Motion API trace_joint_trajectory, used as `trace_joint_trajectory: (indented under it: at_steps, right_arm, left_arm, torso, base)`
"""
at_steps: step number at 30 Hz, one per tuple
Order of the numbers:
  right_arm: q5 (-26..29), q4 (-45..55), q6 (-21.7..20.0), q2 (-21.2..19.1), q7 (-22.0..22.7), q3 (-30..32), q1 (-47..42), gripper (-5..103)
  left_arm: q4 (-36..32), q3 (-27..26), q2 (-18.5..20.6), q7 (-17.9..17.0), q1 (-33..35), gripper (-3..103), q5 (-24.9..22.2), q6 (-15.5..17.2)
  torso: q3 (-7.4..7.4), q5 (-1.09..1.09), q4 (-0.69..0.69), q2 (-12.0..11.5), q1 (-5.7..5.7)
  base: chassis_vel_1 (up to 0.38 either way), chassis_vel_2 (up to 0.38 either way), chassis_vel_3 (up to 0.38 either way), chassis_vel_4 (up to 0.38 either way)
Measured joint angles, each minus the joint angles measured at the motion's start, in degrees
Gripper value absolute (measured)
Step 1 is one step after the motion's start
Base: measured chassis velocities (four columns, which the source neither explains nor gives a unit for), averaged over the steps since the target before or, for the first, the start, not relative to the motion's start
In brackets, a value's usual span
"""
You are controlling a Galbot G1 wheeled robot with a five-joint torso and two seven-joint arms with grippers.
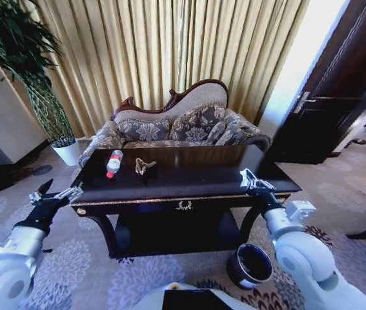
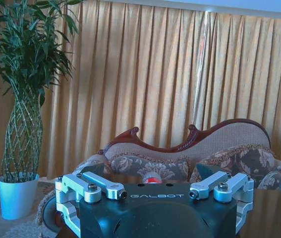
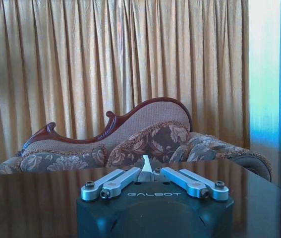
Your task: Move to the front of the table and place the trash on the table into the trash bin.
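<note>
Bottle: lying on the counter, left half, long axis running front-to-back, tan wrapper just beside it
Left pincer: spread wide, off the counter's left end (the nearer arm)
Right pincer: narrow, over the right edge
Bin: on the floor, front right

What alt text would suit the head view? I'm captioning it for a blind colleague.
A dark glossy table stands before the robot, with a plastic bottle and a tan wrapper scrap on its left part. The left gripper hovers off the table's left end, the right gripper over its right front edge. A round dark trash bin sits on the carpet below.
</note>
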Motion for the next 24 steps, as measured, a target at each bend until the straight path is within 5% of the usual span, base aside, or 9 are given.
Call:
trace_joint_trajectory:
  at_steps: [15, 24]
  right_arm:
    - [-2.8, -0.8, 1.5, 1.1, -4.1, -1.0, -1.1, 0]
    - [-10.5, -13.2, 2.2, 4.5, -9.2, 2.9, -6.1, 0]
  left_arm:
    - [0.0, -0.3, -1.5, 1.7, 0.9, 100, 1.6, -1.8]
    - [0.0, -0.4, -2.1, 1.8, 0.4, 100, 1.6, -2.2]
  torso:
    - [0.0, -0.02, 0.01, 0.0, -0.02]
    - [0.0, -0.01, -0.02, 0.0, 0.0]
  base:
    - [0.074, -0.071, -0.077, 0.069]
    - [0.0, 0.0, 0.0, 0.0]
